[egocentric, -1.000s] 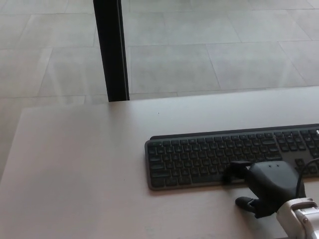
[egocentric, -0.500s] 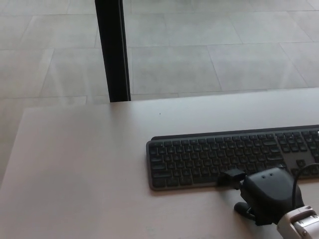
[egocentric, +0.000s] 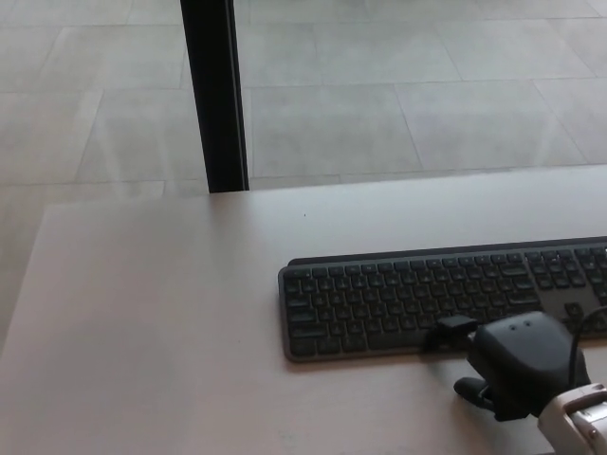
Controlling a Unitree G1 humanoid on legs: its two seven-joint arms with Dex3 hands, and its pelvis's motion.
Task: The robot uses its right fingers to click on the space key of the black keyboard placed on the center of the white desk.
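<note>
Tiled floor point(egocentric: 408, 85) fills the top half, crossed by a black upright post point(egocentric: 214, 95) whose top and foot are cut off. White bench point(egocentric: 161, 322) runs out of frame at bottom and right. Black keyboard point(egocentric: 398, 294) lies right of bench centre, its right end cut by the picture edge; key legends too small to read, no brand legible. Right hand point(egocentric: 517, 365) comes in from the lower right corner, wrist cropped, covering part of the keyboard's front edge. One of its fingers point(egocentric: 453, 328) reaches onto the bottom key row, probably the space key; contact unclear. Other fingers curled under, grasping nothing. Left hand not visible.
</note>
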